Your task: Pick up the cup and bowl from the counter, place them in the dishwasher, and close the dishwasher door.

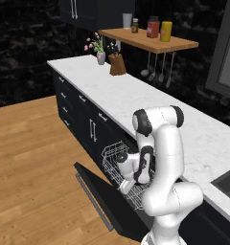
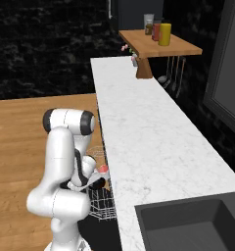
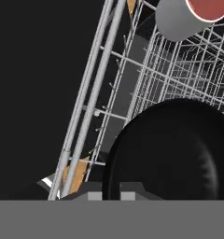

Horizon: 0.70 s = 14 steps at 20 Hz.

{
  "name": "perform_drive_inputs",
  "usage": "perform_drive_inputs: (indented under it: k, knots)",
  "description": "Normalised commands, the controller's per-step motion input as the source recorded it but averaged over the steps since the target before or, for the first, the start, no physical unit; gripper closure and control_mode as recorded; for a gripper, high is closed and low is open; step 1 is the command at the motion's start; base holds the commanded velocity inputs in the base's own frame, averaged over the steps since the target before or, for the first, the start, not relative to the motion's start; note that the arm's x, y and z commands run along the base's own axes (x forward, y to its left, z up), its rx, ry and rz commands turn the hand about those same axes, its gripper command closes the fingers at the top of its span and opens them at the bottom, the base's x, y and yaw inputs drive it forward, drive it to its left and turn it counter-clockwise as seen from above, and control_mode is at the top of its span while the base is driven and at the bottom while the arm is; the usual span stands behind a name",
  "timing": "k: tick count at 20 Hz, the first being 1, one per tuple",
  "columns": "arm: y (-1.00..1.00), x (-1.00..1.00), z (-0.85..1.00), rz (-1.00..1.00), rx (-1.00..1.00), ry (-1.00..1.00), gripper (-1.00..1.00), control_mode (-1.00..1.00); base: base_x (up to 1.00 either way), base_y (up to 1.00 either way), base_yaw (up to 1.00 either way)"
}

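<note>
While the tool hangs over the rack, clamped on the bowl, the cup lies inside.

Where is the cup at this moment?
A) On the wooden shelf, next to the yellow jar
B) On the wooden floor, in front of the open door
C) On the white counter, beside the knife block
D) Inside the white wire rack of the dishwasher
D: in the hand view the cup, grey sides and red top, lies within the wire rack, beyond the black bowl.
</note>
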Motion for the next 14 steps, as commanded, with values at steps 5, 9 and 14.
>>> perform_drive_inputs:
  k: [5,9,14]
  knots:
    - [-0.01,0.34,-0.23,0.00,-0.06,0.00,1.00,-1.00,0.00,0.00,0.00]
    - [0.00,0.52,-0.13,0.00,-0.01,0.00,1.00,-1.00,0.00,0.00,0.00]
    - [0.00,0.37,-0.10,0.00,0.00,0.03,1.00,-1.00,0.00,0.00,0.00]
